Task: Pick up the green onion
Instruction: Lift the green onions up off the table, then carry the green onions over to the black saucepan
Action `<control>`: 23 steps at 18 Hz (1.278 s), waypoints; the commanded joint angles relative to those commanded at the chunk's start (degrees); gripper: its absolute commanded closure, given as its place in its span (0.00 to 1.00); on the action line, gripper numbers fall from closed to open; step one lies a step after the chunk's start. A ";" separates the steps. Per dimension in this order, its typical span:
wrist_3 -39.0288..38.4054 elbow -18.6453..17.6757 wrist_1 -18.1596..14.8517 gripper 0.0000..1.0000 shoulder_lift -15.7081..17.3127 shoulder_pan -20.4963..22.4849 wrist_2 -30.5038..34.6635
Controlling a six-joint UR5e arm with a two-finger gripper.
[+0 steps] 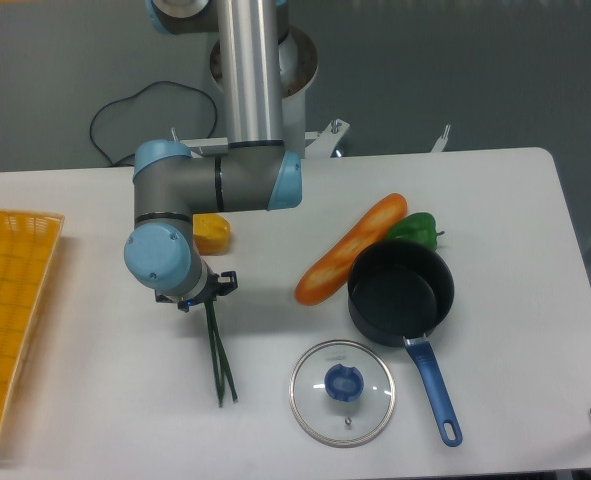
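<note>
The gripper (203, 294) sat mostly hidden under the arm's blue wrist joint; only dark finger tips showed, clamped on the upper end of the green onion (218, 355). Its dark stalks hung toward six o'clock, their tips beside the glass lid (342, 392) at its nine o'clock. The onion's pale root end was not visible. A yellow object (212, 232) at the gripper's twelve o'clock was partly covered by the arm. The orange basket (10, 300) was cut off at the left edge.
</note>
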 joint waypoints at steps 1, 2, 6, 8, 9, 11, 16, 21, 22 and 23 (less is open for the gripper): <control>0.09 0.79 -1.66 0.76 0.00 0.00 0.00; 0.09 1.67 -3.25 0.76 -0.09 0.00 0.09; 1.05 3.78 -5.46 0.76 0.26 0.00 0.09; 3.85 4.40 -5.46 0.76 1.05 0.09 0.09; 5.09 5.01 -5.46 0.76 1.32 0.09 0.17; 8.51 6.24 -5.46 0.76 1.32 0.44 0.18; 19.84 7.74 -5.37 0.76 3.77 3.24 0.18; 33.65 8.35 -5.02 0.76 7.56 8.34 0.00; 35.23 8.44 -5.11 0.76 7.73 9.22 0.00; 37.51 8.44 -5.11 0.76 7.91 10.27 0.00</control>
